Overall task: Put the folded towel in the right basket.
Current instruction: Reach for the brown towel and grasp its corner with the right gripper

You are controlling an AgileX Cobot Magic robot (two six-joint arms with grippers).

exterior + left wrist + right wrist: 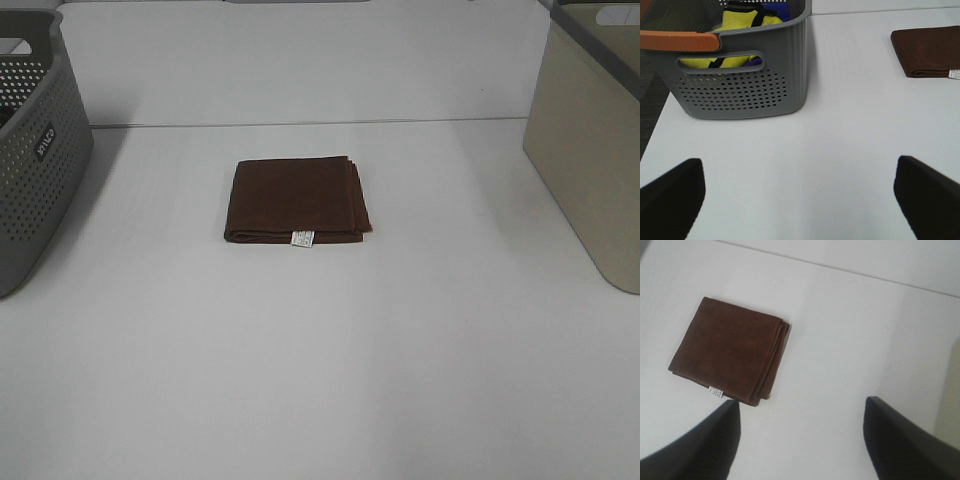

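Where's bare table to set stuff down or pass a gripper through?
Bare: the front strip of the table, camera side of the towel; the gap between towel and grey basket; the gap between towel and beige basket. Crowded only inside the grey basket, holding yellow cloth.

The high camera looks down from 6 o'clock. Both wrist cameras sit lower and nearer; all see the towel [297, 200].

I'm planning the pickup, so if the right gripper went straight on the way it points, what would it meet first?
Probably the bare white tabletop; the folded brown towel lies off to one side of where the open right gripper points. Depth is unclear.
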